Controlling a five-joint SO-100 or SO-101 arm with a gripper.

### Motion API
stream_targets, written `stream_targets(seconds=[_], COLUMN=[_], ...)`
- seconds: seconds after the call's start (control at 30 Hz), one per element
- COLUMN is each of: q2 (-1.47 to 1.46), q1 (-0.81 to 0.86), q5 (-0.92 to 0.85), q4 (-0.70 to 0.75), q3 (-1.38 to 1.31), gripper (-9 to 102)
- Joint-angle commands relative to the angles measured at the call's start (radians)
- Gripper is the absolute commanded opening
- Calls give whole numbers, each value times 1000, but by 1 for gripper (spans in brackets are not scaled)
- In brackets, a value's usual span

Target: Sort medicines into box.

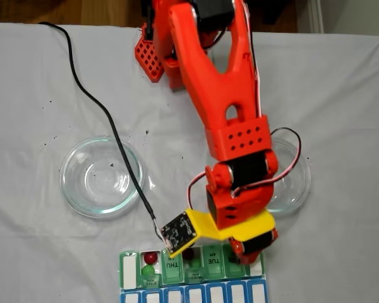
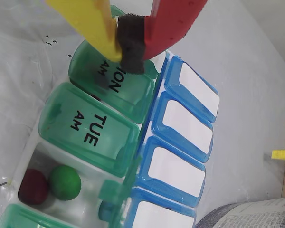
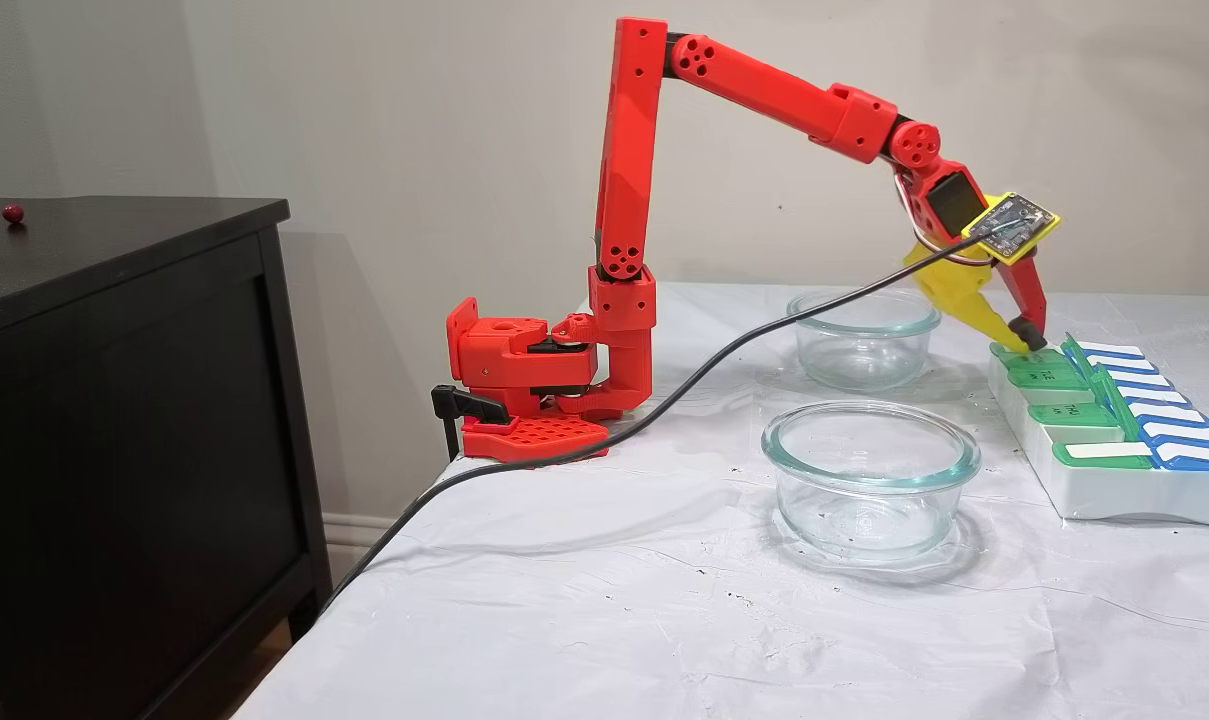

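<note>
The box (image 2: 180, 123) has green day lids beside a blue row. In the wrist view my gripper (image 2: 130, 50), one yellow finger and one red with a black foam pad, is shut with nothing in it, its tip down on the green lid past the closed TUE lid (image 2: 85, 130). The open compartment beside TUE holds a dark red ball (image 2: 33, 186) and a green ball (image 2: 65, 182). From above, another open compartment left of THU holds a red ball (image 1: 151, 257) and a green ball (image 1: 148, 271). From the side, my gripper (image 3: 1024, 345) touches the box (image 3: 1114, 490).
Two clear glass bowls (image 1: 101, 177) (image 1: 294, 183) stand on the white cloth behind the box, the right one partly under my arm. A black cable (image 1: 107, 120) trails across the table to the wrist camera. A red ball (image 3: 12, 212) lies on the black cabinet.
</note>
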Motion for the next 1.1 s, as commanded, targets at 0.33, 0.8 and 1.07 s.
stream_targets(seconds=[0.33, 0.8, 1.07], q2=[15, 462, 333], q1=[48, 156, 201], q5=[-21, -146, -110], q4=[124, -551, -592], q3=[-104, 314, 242], gripper=[0, 0, 0])
